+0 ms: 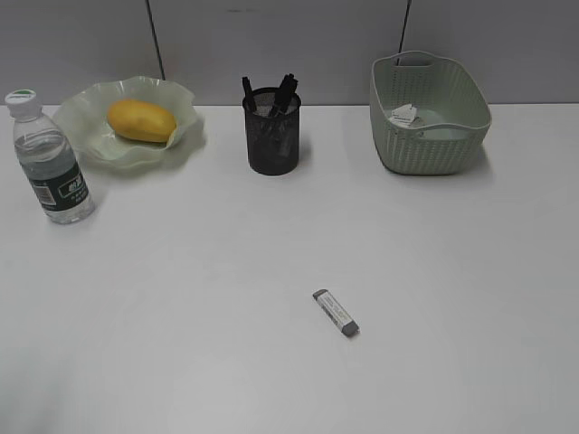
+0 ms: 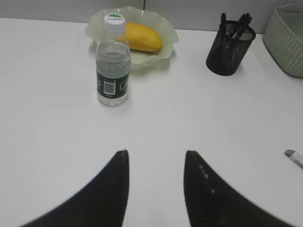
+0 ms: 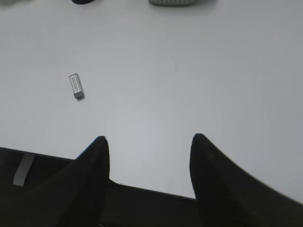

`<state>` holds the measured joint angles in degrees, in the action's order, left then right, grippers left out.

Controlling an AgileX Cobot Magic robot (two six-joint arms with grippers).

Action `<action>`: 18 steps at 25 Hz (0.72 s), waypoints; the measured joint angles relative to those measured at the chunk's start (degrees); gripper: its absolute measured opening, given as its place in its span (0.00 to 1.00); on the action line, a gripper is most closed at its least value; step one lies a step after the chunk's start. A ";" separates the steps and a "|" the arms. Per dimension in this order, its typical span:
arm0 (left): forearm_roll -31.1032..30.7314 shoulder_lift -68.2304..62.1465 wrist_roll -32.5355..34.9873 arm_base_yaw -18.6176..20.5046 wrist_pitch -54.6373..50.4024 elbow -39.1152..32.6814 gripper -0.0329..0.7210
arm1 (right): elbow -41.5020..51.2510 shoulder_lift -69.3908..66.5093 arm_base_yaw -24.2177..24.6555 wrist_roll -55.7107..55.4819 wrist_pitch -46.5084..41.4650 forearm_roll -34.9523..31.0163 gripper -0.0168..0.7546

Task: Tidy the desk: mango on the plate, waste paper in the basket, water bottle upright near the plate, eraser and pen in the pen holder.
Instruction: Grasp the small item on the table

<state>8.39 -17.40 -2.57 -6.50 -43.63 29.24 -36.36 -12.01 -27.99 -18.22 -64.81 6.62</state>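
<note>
The yellow mango (image 1: pixel 141 120) (image 2: pixel 140 37) lies on the wavy green plate (image 1: pixel 86 117) (image 2: pixel 163 49) at the back left. Just left of the plate the water bottle (image 1: pixel 50 158) (image 2: pixel 112 61) stands upright. Dark pens (image 1: pixel 286 90) stick out of the black mesh pen holder (image 1: pixel 272 134) (image 2: pixel 228 49). A crumpled waste paper (image 1: pixel 403 114) rests inside the green basket (image 1: pixel 430 136) (image 2: pixel 289 42). The grey-and-white eraser (image 1: pixel 336 312) (image 3: pixel 76 85) (image 2: pixel 294 157) lies flat on the desk (image 1: pixel 181 298). My left gripper (image 2: pixel 156 153) is open over bare desk. My right gripper (image 3: pixel 149 139) is open above the front edge, right of the eraser.
The desk's front edge (image 3: pixel 156 191) crosses the right wrist view, with dark space below it. A grey partition wall (image 1: pixel 289 45) runs along the back of the desk.
</note>
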 joint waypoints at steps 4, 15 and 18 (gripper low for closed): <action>2.30 0.00 0.00 0.00 -2.49 0.00 0.44 | 0.72 7.16 0.00 4.49 -0.79 0.01 0.59; 7.67 -3.66 4.22 0.00 -9.86 8.07 0.44 | 5.67 10.76 0.00 10.15 0.57 -1.10 0.59; 9.65 -8.86 5.91 0.00 -11.16 11.10 0.44 | 5.67 10.78 0.00 10.21 0.64 -1.17 0.59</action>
<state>18.04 -26.26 3.34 -6.50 -54.79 40.33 -30.69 -1.23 -27.99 -8.01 -64.18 5.45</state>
